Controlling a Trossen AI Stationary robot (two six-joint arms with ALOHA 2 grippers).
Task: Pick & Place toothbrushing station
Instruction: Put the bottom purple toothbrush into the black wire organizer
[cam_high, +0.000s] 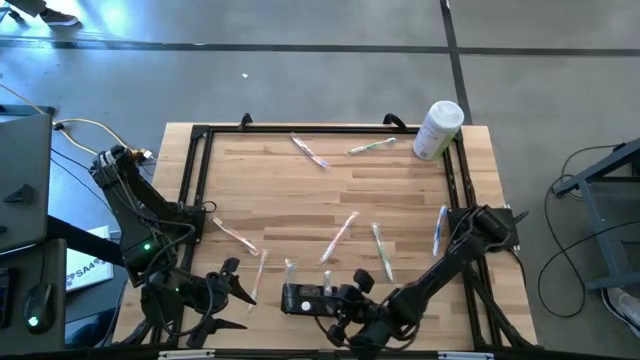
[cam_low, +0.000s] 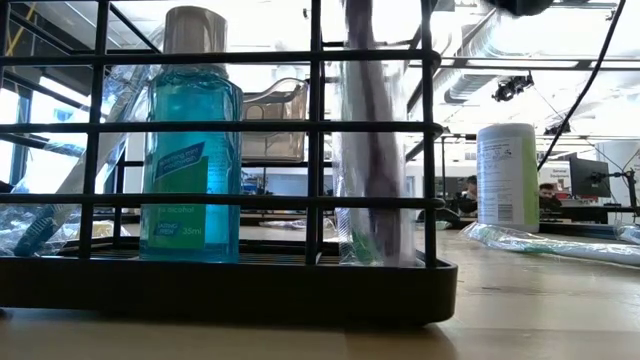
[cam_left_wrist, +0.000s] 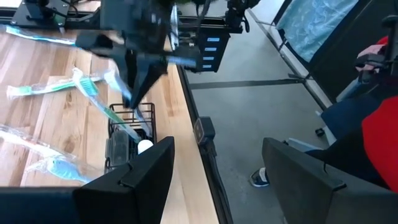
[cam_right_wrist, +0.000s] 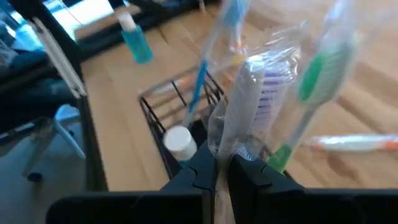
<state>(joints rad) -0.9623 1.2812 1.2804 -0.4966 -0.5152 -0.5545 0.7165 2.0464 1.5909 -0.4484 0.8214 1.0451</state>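
The toothbrushing station (cam_high: 298, 298) is a low black wire holder at the table's near edge, also in the low view (cam_low: 220, 290). In it stand a blue mouthwash bottle (cam_low: 190, 150) and a blue toothbrush (cam_right_wrist: 199, 87). My right gripper (cam_high: 335, 300) is right above the holder, shut on a clear-wrapped toothbrush (cam_right_wrist: 249, 106) with a white handle and purple bristles. A green brush (cam_right_wrist: 311, 81) shows close beside it; I cannot tell whether it is held. My left gripper (cam_high: 240, 290) is open and empty to the holder's left. My right gripper pinches the wrapped toothbrush between its two fingers (cam_right_wrist: 199, 168), on the wrapped handle (cam_right_wrist: 225, 146) below the bristles. The fingers come from above and lie across the brush. The brush stands nearly upright, and a wrapped brush reaches down inside the holder (cam_low: 370, 200).
Several wrapped toothbrushes (cam_high: 340, 238) lie loose over the table's middle and far part. A tall white cylindrical container (cam_high: 438, 130) stands at the far right corner. A black frame (cam_high: 200, 180) runs along the table's edges. A person in red (cam_left_wrist: 379, 124) sits off the table.
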